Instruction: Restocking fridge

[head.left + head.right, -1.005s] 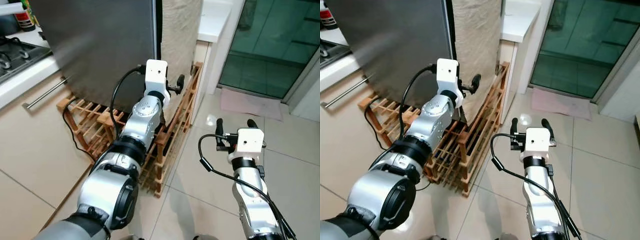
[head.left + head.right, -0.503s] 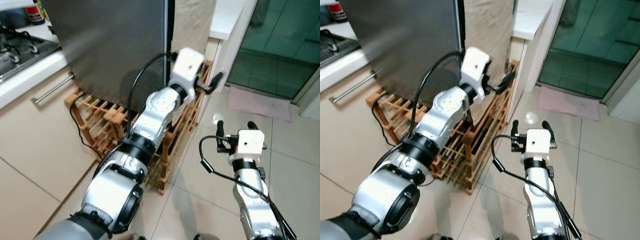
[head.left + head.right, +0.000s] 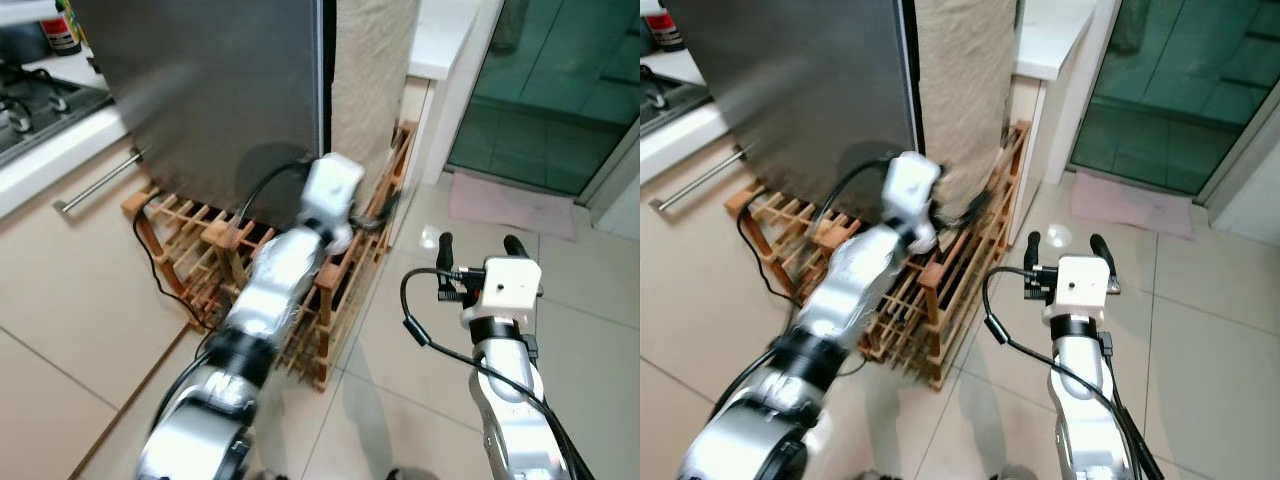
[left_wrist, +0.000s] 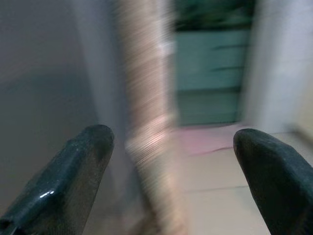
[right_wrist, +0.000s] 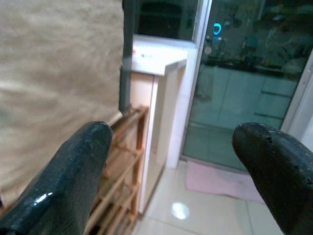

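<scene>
The fridge [image 3: 220, 90] stands ahead with its grey steel door closed, and a beige cloth [image 3: 372, 70] covers its right side. My left gripper [image 3: 385, 212] is blurred with motion, low down by the fridge's front right corner, above the wooden rack [image 3: 190, 225]. In the left wrist view its fingers [image 4: 93, 147] stand apart and hold nothing, so the left gripper [image 4: 173, 136] is open. My right gripper [image 3: 476, 240] hangs open over the tiled floor, to the right of the rack, with nothing between its fingers [image 5: 93, 142].
A low counter with a steel drawer handle [image 3: 95, 185] and a stove [image 3: 30, 100] lies on the left. A black cable [image 3: 160, 270] runs over the rack. A white counter [image 3: 440, 40], a glass door [image 3: 560, 90] and a pink mat [image 3: 510, 205] are on the right.
My left arm reached up and right along the fridge's corner half a second ago and has now dropped lower, still moving. The right arm has held its place.
</scene>
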